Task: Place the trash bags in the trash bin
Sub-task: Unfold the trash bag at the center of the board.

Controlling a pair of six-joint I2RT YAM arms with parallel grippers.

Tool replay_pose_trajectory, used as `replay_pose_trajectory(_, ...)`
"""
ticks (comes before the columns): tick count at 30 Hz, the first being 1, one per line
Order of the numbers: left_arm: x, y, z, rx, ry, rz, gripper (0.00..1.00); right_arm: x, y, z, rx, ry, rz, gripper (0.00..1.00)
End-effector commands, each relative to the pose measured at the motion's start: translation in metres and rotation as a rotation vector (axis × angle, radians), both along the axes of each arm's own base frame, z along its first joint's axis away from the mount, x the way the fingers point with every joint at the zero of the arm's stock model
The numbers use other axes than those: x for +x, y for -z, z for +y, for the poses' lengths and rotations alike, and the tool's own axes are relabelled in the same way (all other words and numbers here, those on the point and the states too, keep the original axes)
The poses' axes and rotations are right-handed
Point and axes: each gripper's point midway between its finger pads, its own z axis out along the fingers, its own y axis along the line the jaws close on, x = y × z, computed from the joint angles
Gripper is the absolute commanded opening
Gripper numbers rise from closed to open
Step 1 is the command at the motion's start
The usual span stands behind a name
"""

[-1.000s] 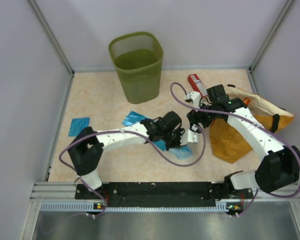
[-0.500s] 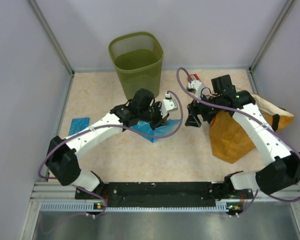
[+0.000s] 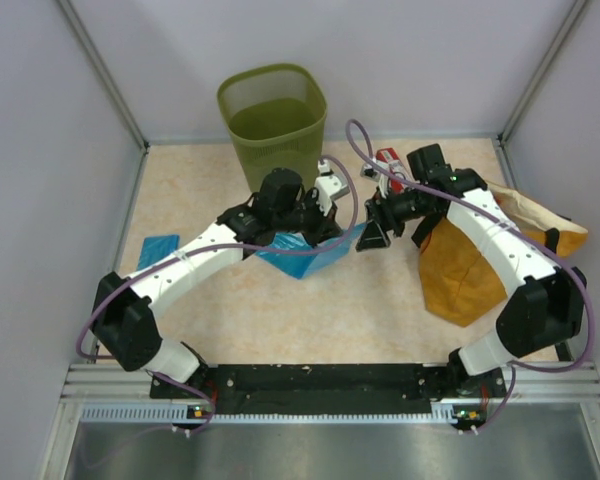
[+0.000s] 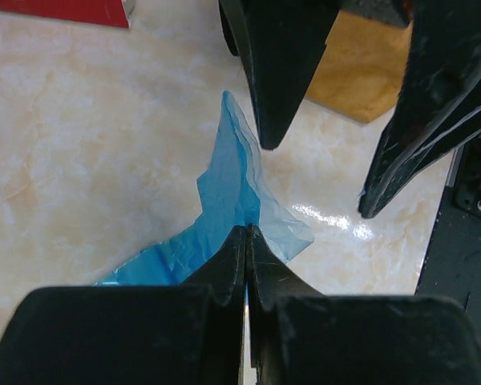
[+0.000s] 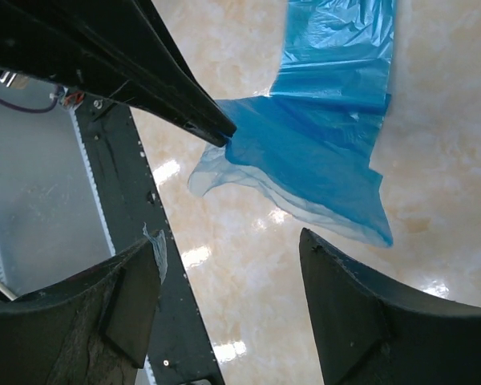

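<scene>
No text, label or number can be read anywhere.

Your tabletop is a glossy beige marble-look sheet, and it throws back bright little patches of glare. Plain pale grey panels box it in: back wall, left wall, right wall, with slanted aluminium posts at the two far corners. Along your near edge there's a silver rail, then a dull grey metal sheet.

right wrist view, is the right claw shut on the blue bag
No, the right claw stands open with its fingers apart and touching nothing, while the blue bag hangs pinched in the left claw beyond it.
</scene>
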Motion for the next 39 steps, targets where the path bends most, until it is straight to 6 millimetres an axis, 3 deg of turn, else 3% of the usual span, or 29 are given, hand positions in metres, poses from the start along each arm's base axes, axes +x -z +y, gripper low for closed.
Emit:
replay_pose_trajectory(1,0.006,-0.057,-0.012,-0.154,-0.02,-0.053,0.0,0.01,-0.019,0.009,0.09,-0.013,-0.034,0.67)
replay_pose_trajectory(11,0.007,-0.055,-0.017,-0.171,-0.024,-0.018,0.0,0.023,-0.02,0.02,0.122,0.039,-0.047,0.65)
replay_pose_trajectory(17,0.005,-0.057,-0.018,-0.185,-0.015,-0.008,0.0,0.022,-0.012,0.034,0.107,0.023,-0.045,0.53)
replay_pose_trajectory(19,0.003,-0.058,-0.019,-0.189,-0.005,-0.006,0.0,0.023,-0.01,0.037,0.104,0.019,-0.046,0.41)
replay_pose_trajectory(22,0.0,-0.058,-0.019,-0.192,0.007,-0.009,0.0,0.025,-0.007,0.037,0.097,0.02,-0.049,0.1)
replay_pose_trajectory(24,-0.002,-0.058,-0.016,-0.189,0.017,-0.02,0.0,0.026,-0.002,0.033,0.074,0.029,-0.065,0.0)
replay_pose_trajectory(28,-0.008,-0.058,-0.008,-0.187,0.038,-0.03,0.0,0.024,0.01,0.017,0.006,0.049,-0.108,0.0)
replay_pose_trajectory(34,-0.001,-0.06,0.019,-0.163,0.04,-0.106,0.0,0.022,0.02,-0.016,-0.059,0.095,-0.136,0.0)
replay_pose_trajectory(39,0.001,-0.06,0.035,-0.137,0.041,-0.132,0.0,0.019,0.023,-0.031,-0.113,0.105,-0.182,0.0)
